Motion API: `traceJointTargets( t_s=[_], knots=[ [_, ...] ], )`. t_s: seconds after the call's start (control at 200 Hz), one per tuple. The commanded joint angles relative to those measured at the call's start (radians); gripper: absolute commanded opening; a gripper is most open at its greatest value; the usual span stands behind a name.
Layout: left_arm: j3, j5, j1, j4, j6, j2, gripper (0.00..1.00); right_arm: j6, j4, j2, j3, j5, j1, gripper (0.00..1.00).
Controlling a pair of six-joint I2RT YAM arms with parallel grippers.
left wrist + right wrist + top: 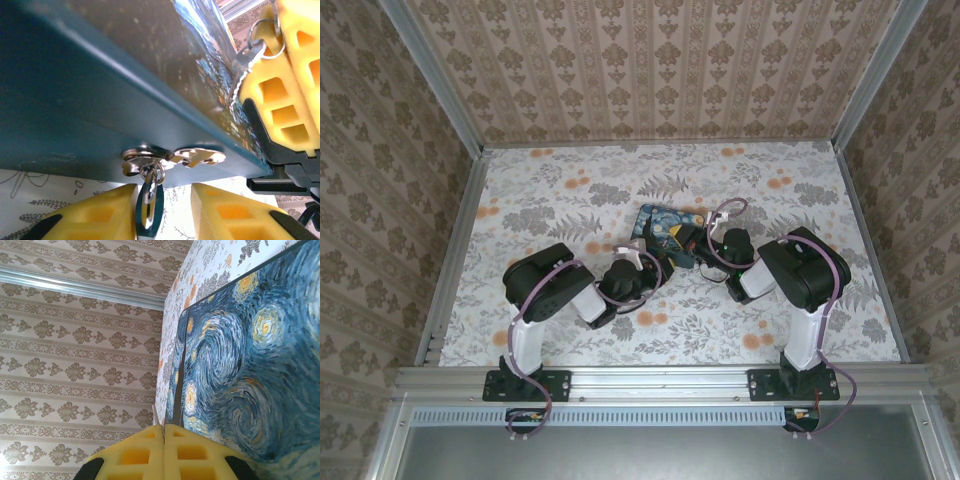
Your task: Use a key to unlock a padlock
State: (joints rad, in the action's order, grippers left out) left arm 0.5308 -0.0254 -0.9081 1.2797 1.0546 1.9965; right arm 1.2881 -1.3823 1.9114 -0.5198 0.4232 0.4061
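The padlock (pixel 149 202) hangs by its shackle from the silver hasp (pixel 172 156) on the side of the blue night-sky box (pixel 100 85). My left gripper (pixel 165 190) is open around it. The padlock lies against the left finger, with a gap to the right finger (pixel 230 210). My right gripper (pixel 164 429) is shut on the key (pixel 245 57), a silver key on a ring. It is held beside the box's upper edge, and its thin tip (pixel 157 416) sticks out past the pressed fingers. From above, the left gripper (pixel 638 255) and the right gripper (pixel 705 250) flank the box (pixel 665 222).
The box stands on the flower-print floor (pixel 570 190) near the middle of the cell. Patterned walls (pixel 650 70) close in the back and sides, and a metal rail (pixel 660 380) runs along the near edge by both arm bases.
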Motion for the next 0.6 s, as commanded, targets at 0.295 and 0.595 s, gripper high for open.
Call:
traceJointTargets(
  t_s=[0.295, 0.595],
  knots=[
    [0.010, -0.007, 0.018, 0.029, 0.007, 0.013, 0.10, 0.000, 0.053, -0.019, 0.027, 0.014, 0.004, 0.00],
    [0.002, -0.026, 0.037, 0.029, 0.036, -0.001, 0.00, -0.050, 0.202, -0.298, 0.082, 0.042, 0.000, 0.00]
  ],
)
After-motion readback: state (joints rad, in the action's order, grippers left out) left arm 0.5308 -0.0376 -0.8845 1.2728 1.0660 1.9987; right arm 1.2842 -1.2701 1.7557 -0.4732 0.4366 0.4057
